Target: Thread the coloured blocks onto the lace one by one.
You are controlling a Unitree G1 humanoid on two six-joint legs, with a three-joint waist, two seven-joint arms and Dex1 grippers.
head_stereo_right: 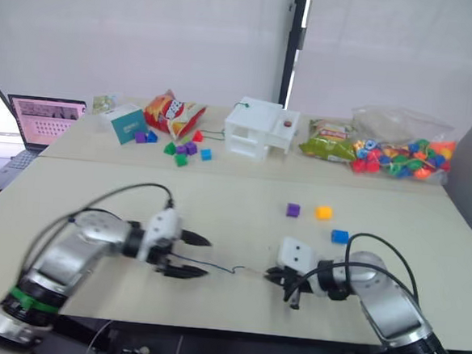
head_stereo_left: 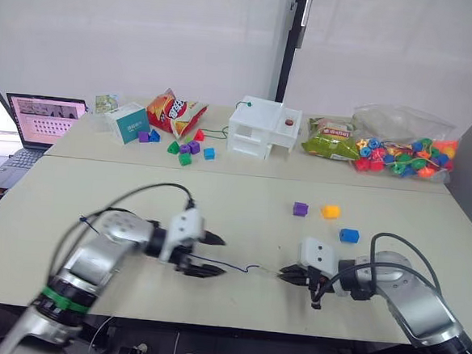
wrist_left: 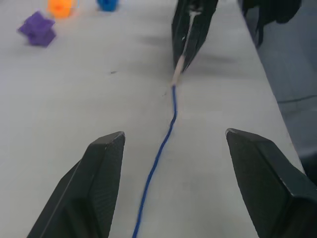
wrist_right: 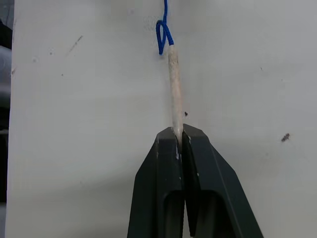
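— Lace (head_stereo_left: pixel 228 266) first: where does it lie, and who has it?

— It runs along the near part of the table (head_stereo_left: pixel 241 218) between the two arms. The right gripper (wrist_right: pixel 179 140) has its fingers pressed together on the pale stiff tip (wrist_right: pixel 173 84), pinching it by the end so that most of the tip sticks out free. That looks deliberate: a bare, rigid tip is what can be pushed through a block's hole.

— And the left gripper (head_stereo_left: pixel 206 254)?

— Spread wide. In its wrist view the two black fingers (wrist_left: pixel 94 188) stand apart with the dark-blue cord passing between them on the tabletop, touching neither. It seems placed to take hold of the cord and steady it.

— Where are the blocks?

— The head views show the purple block (head_stereo_left: pixel 300 208), yellow block (head_stereo_left: pixel 330 211) and blue block (head_stereo_left: pixel 348 235) loose on the table beyond the right gripper, none on the lace. Other small blocks lie far back near a white box (head_stereo_left: pixel 264 128) and a bag of chips (head_stereo_left: pixel 404 152).

— What does one view add?

— The right wrist view alone shows a small loop of cord where it joins the tip; the head views show the whole layout.
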